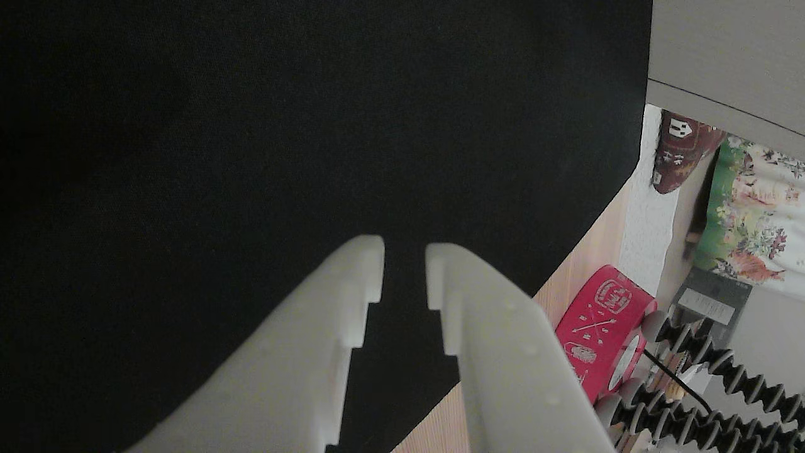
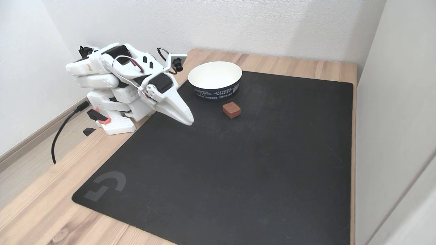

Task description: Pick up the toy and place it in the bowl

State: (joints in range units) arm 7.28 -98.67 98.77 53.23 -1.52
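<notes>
The toy (image 2: 231, 110) is a small red-brown cube lying on the black mat just in front of the bowl (image 2: 215, 80), a round paper vessel, white inside with a dark printed band outside. In the fixed view my white gripper (image 2: 188, 120) hangs low over the mat's left part, folded down from the arm's base, a hand's width left of the toy. The other view shows my gripper (image 1: 404, 272) with its two white fingers a narrow gap apart, with only black mat between them.
The black mat (image 2: 238, 177) covers most of the wooden table (image 2: 41, 211). A red roll with white emblems (image 1: 604, 327) and black ridged tripod legs (image 1: 710, 365) stand past the mat's edge. A wall panel (image 2: 402, 102) borders the table's right side.
</notes>
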